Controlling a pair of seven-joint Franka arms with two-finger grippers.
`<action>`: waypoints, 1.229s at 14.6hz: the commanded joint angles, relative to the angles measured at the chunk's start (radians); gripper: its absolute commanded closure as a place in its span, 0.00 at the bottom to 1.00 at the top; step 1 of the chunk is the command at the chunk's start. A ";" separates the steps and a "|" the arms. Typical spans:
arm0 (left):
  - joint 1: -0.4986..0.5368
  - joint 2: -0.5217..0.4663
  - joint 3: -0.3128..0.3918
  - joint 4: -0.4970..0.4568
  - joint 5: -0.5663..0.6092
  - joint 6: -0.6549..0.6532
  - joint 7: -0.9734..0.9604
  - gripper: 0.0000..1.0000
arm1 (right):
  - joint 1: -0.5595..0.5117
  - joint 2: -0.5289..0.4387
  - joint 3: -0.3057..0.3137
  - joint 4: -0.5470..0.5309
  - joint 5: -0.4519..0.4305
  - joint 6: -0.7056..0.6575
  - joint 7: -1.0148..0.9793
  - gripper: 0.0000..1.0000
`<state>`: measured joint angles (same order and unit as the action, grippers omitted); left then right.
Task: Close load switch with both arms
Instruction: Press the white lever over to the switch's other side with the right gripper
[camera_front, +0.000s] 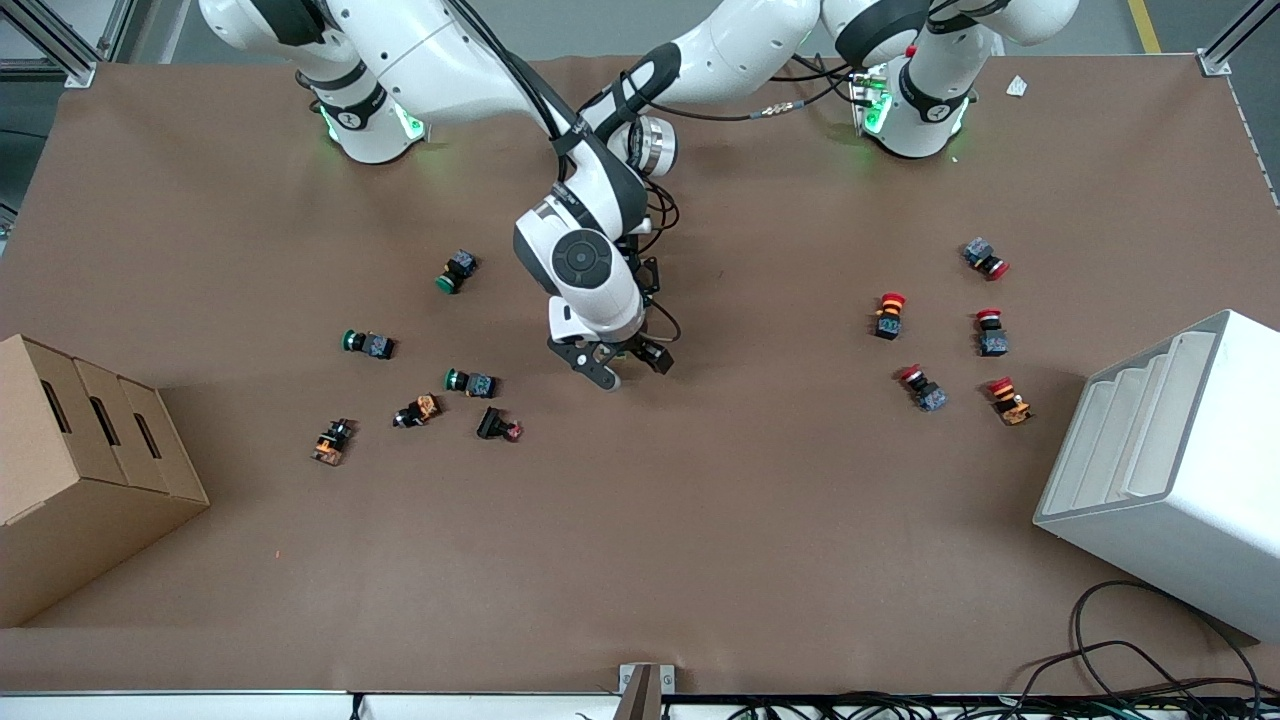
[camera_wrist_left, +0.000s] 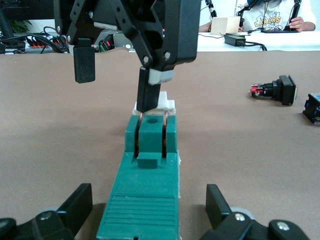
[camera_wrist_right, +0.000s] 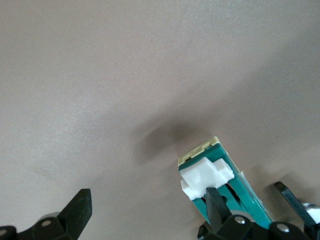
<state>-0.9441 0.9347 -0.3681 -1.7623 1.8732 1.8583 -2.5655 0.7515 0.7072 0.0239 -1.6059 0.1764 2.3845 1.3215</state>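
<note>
Flanking load switch (camera_wrist_left: 145, 195), both pincers spread.

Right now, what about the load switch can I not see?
Left wrist view: the load switch is cut off by the edge at the left gripper; the right gripper covers part of its white lever.
Right wrist view: the edge cuts off most of its body.
Front view: the arms hide it.

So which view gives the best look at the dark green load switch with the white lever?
The left wrist view: the dark green load switch fills the middle, its white lever visible. The right wrist view shows only the switch's lever end; in the front view the arms hide nearly all of it.
</note>
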 joint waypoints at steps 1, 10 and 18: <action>-0.002 0.065 0.009 0.032 0.007 0.027 -0.001 0.01 | -0.009 0.023 0.008 0.023 0.005 0.007 -0.011 0.00; 0.001 0.047 0.006 0.034 0.001 0.027 0.042 0.01 | -0.041 0.037 0.008 0.027 0.006 0.012 -0.094 0.00; -0.016 0.033 -0.003 0.024 -0.006 0.027 0.047 0.01 | -0.040 0.074 0.008 0.027 -0.015 0.039 -0.107 0.00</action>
<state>-0.9450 0.9351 -0.3681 -1.7587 1.8730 1.8590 -2.5447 0.7291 0.7535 0.0241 -1.5954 0.1755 2.3978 1.2381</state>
